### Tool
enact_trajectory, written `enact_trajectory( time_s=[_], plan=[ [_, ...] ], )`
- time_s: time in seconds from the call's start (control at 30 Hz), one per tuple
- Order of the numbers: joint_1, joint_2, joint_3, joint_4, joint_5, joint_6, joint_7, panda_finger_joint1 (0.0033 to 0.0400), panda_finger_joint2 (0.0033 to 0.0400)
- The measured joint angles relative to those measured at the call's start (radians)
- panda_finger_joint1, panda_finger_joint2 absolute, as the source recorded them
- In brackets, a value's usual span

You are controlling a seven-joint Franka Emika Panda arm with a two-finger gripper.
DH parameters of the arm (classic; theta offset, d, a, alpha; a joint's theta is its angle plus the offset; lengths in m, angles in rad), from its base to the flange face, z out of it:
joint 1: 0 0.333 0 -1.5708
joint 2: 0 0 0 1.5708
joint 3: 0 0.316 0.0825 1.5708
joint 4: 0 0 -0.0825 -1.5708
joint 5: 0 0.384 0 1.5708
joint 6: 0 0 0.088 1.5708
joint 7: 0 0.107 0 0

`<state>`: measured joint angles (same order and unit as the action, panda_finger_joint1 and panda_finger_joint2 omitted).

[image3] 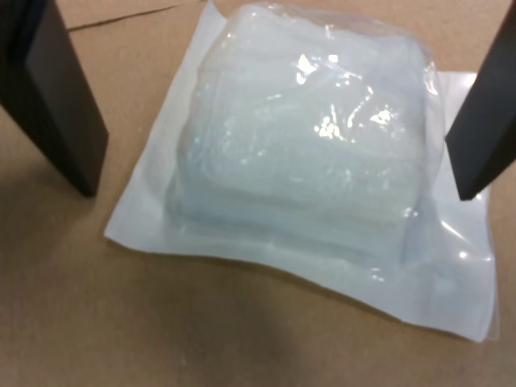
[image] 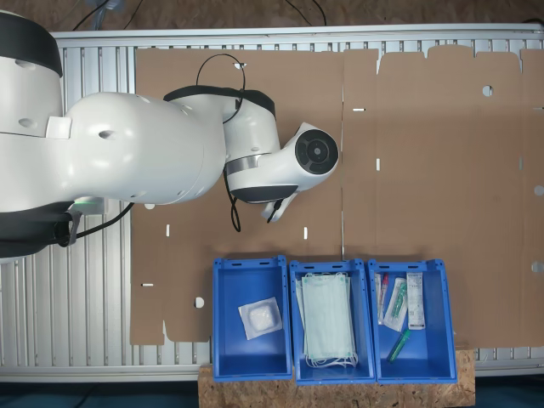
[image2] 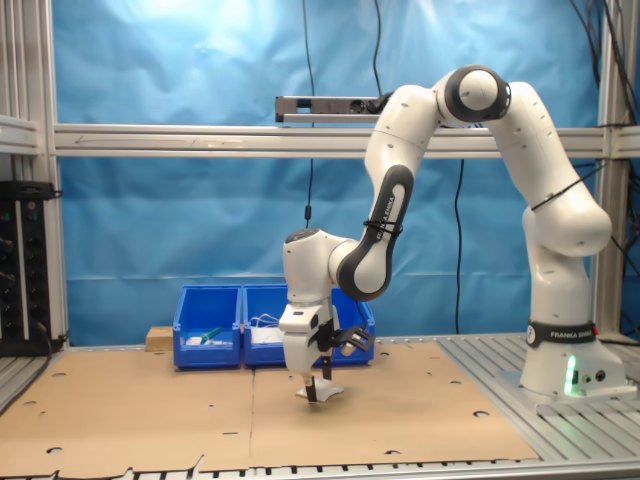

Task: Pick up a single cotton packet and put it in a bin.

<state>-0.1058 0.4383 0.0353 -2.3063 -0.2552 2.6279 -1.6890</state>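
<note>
A cotton packet (image3: 306, 153), clear plastic over a white pad, lies flat on the cardboard between my two black fingers (image3: 60, 121). My gripper (image3: 278, 187) is open, with a finger on either side of the packet and neither touching it. In the second exterior view the gripper (image2: 319, 392) points straight down at the cardboard, with the packet (image2: 334, 392) at its tips. The bin (image: 228, 344), blue and open-topped, stands at the first exterior view's left end of a row of three. Another cotton packet (image: 259, 319) lies inside it.
The middle blue bin (image: 365, 280) holds pale green masks (image: 327, 319). The third bin (image: 440, 357) holds syringes and tubes (image: 399, 306). Flat cardboard (image: 442, 170) with cut-outs covers the table. The robot base (image2: 560, 365) stands at the second exterior view's right.
</note>
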Motion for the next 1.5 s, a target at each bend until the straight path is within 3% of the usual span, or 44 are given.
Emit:
enact_trajectory(
  time_s=[1.27,1.3,1.5],
  plan=[
    [0.000,0.000,0.000,0.000,0.000,0.000,-0.012,0.0400,0.0400],
    [0.000,0.000,0.000,0.000,0.000,0.000,-0.012,0.0263,0.0263],
    [0.000,0.000,0.001,0.002,0.000,0.000,-0.013,0.0263,0.0263]
  ],
)
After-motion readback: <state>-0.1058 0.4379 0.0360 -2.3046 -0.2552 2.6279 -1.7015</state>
